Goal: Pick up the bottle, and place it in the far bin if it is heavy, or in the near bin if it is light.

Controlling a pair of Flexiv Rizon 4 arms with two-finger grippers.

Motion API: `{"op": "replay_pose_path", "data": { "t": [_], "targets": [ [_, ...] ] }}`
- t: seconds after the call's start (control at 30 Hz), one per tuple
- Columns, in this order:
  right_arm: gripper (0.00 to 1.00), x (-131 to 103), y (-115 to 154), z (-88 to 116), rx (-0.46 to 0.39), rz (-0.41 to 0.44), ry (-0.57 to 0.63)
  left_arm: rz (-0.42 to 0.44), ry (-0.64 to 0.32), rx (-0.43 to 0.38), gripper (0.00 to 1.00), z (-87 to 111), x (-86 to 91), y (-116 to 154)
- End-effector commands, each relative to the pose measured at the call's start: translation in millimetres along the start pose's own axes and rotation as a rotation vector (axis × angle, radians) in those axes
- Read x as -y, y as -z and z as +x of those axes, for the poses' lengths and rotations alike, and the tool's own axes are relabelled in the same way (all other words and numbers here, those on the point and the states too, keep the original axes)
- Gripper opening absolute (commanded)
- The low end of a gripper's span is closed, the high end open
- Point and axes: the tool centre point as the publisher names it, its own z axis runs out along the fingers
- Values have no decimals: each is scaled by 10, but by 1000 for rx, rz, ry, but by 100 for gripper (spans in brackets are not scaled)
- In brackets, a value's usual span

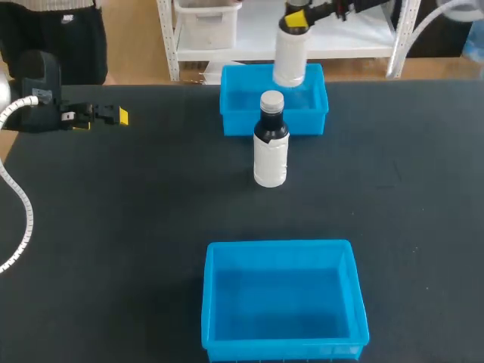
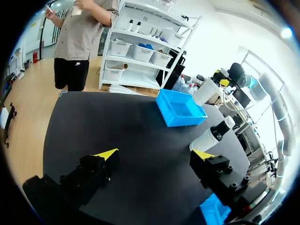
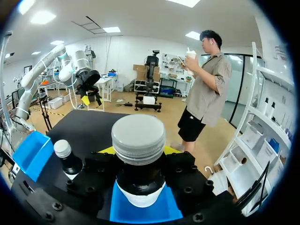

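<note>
1. The right tool [image 1: 296, 17] grips the held bottle [image 1: 290, 57] just below its cap. In the right wrist view a yellow-tipped finger presses it on either side.
2. The held bottle, white with a grey cap [image 3: 138, 138], hangs upright above the far bin [image 1: 310, 125], clear of its floor.
3. A standing bottle [image 1: 271, 140], dark at the neck and white below, stands upright on the black desk [image 1: 113, 227]. It is just in front of the far bin, between it and the near bin [image 1: 278, 245].
4. The left tool [image 1: 113, 115] hovers over the desk's left side, well apart from both bottles. Its fingers [image 2: 105, 157] are spread wide with nothing between them.
</note>
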Motion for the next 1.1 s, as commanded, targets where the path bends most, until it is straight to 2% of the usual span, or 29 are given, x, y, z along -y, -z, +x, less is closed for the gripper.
{"op": "replay_pose_path", "data": {
  "t": [0.03, 0.7, 1.1],
  "targets": [
    [0, 343, -188, -20, 7, -300, -3, 0, 0, 0, 100, 0, 0, 0],
    [0, 279, -876, 143, 36, -418, -14, 0, 0, 0, 100, 0, 0, 0],
    [0, 268, -1061, 393, 45, -444, -66, 0, 0, 0, 100, 0, 0, 0]
  ]
}}
